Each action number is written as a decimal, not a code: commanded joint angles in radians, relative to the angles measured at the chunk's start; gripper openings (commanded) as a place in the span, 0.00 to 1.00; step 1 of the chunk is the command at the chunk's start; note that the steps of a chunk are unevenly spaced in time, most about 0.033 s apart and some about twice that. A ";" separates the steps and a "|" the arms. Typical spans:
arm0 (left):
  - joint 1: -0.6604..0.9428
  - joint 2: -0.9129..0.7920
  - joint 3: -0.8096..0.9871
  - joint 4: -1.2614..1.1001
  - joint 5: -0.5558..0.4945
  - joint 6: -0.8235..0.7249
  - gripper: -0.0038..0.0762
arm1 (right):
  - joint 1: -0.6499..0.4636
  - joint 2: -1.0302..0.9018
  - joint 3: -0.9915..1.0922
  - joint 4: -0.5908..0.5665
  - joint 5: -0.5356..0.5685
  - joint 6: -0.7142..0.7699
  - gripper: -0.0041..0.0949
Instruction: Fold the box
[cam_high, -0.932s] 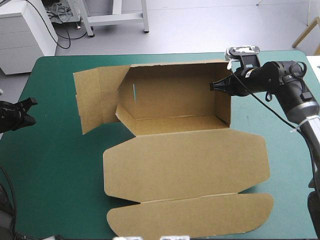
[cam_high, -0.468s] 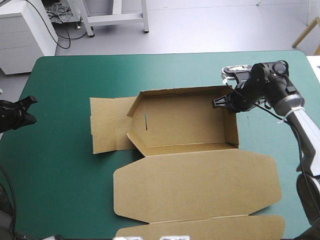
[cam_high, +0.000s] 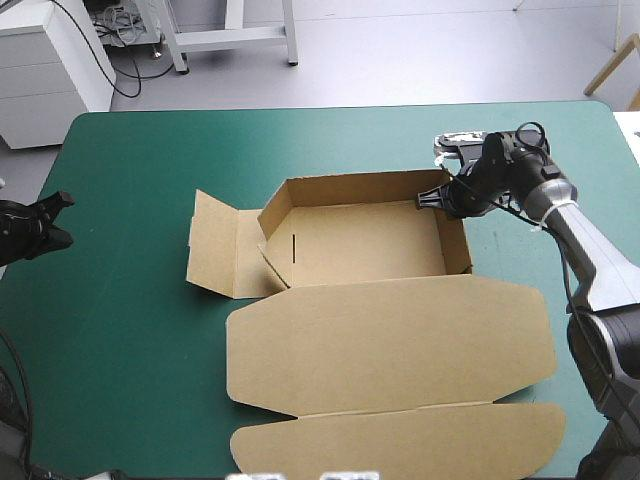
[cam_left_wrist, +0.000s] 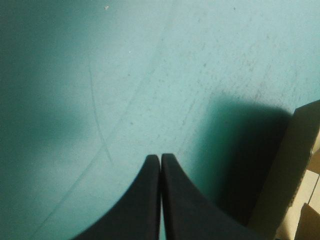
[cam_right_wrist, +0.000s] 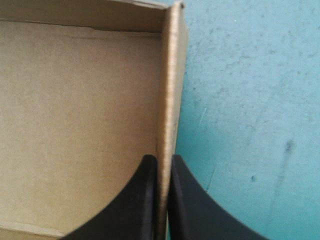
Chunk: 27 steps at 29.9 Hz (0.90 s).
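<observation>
The brown box (cam_high: 360, 245) lies mid-table as an open tray, its far and right walls raised, and its big lid (cam_high: 390, 345) spread flat toward the near edge. A loose side flap (cam_high: 215, 255) angles up on the box's left. My right gripper (cam_high: 432, 199) is shut on the box's right wall at the far right corner. In the right wrist view that wall's edge (cam_right_wrist: 167, 90) runs between the black fingers (cam_right_wrist: 142, 200). My left gripper (cam_high: 60, 205) hovers shut near the table's left edge, away from the box. Only the flap's corner (cam_left_wrist: 300, 150) shows ahead of the left gripper (cam_left_wrist: 160, 159).
The teal-green cover (cam_high: 120, 330) lies bare to the left of the box and along the far edge. The lid's front flap (cam_high: 400, 445) reaches close to the table's near edge.
The right gripper has pulled the box toward the near-right side of the table. The tray sits lower on the table, and the left flap has folded up. The left arm has stayed put.
</observation>
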 joint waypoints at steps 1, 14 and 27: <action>0.001 -0.044 -0.021 -0.032 -0.013 -0.008 0.04 | -0.004 -0.035 -0.032 -0.002 0.043 -0.030 0.12; 0.001 -0.044 -0.021 -0.003 -0.015 -0.008 0.04 | -0.004 -0.035 -0.156 0.003 0.147 -0.043 0.96; 0.001 -0.044 -0.021 -0.003 -0.013 -0.008 0.04 | -0.004 -0.266 -0.264 -0.085 0.184 0.005 0.95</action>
